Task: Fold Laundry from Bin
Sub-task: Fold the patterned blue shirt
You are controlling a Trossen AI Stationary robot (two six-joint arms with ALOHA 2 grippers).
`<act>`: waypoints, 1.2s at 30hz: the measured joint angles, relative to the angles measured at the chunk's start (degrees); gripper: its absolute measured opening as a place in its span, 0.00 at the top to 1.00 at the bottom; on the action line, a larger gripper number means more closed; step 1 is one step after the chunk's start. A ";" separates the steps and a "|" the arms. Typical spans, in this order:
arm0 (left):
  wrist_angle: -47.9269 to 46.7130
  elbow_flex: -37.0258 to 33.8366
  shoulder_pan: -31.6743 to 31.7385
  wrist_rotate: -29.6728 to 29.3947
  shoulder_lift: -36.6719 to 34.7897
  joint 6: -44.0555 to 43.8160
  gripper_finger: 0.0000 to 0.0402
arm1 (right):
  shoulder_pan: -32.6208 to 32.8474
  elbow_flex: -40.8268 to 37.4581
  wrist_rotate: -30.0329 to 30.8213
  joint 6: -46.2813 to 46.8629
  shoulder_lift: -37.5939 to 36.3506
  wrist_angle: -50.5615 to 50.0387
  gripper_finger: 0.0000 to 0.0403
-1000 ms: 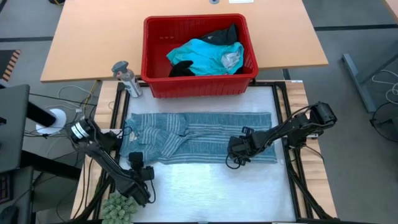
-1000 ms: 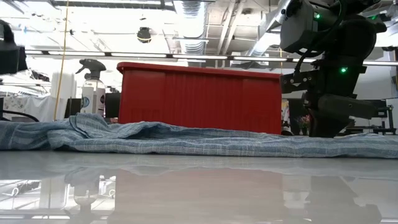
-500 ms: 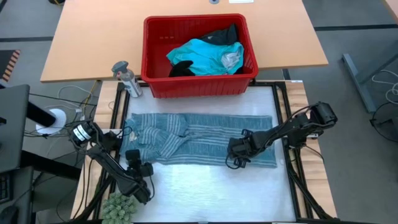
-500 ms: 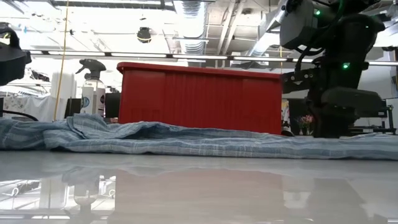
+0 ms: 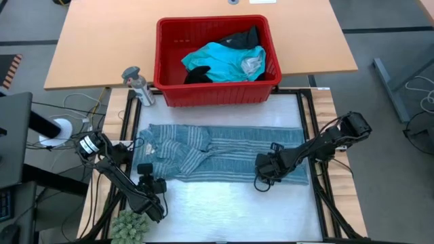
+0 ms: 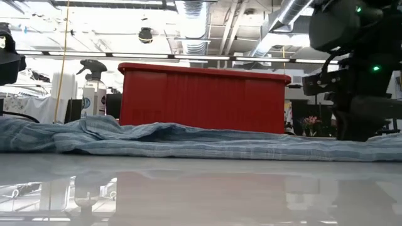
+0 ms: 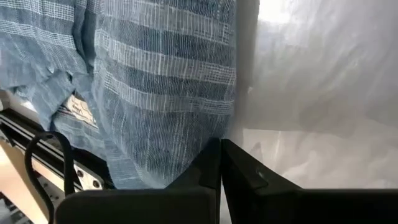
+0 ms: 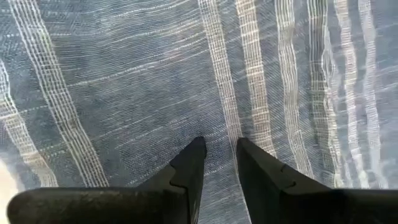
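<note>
Your blue-grey striped garment [image 5: 224,153] lay flat at centre frame, its long axis running left to right, below the red bin [image 5: 217,61]. Your right gripper [image 8: 216,163] pressed on its lower right part with jaws slightly open; your left gripper [image 7: 219,163], jaws pressed together, sat at its lower left corner.

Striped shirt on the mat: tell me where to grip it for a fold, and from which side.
Grip the striped shirt at its near hem corners, coming from above at the table's front edge. It lies flat and spread wide, with the hem edge free. The left pincer and right pincer are already beside those ends.
</note>
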 joint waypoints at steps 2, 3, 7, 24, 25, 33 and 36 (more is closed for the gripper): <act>0.01 0.00 0.01 -0.02 0.00 0.17 1.00 | -0.14 0.31 0.97 -1.11 -1.51 -0.56 0.70; 0.01 0.01 0.02 -0.02 0.00 0.37 1.00 | -0.21 0.55 1.07 -1.26 -2.43 -0.87 0.70; 0.18 0.02 0.02 0.21 0.00 1.29 1.00 | 0.93 2.22 1.19 0.98 -8.20 1.49 0.70; 0.21 0.02 0.04 0.70 -0.02 1.62 1.00 | 6.85 1.69 -0.77 3.78 3.13 13.20 0.77; 0.13 0.02 0.04 1.37 -0.02 2.19 1.00 | 7.22 1.69 -1.04 4.03 3.47 12.92 0.77; -6.30 0.04 0.04 4.59 -0.04 6.12 1.00 | 10.56 1.46 -3.64 7.98 0.41 6.86 0.77; -6.86 0.04 0.04 4.05 -0.04 6.86 1.00 | 11.52 1.39 -4.31 8.76 -0.40 5.03 0.77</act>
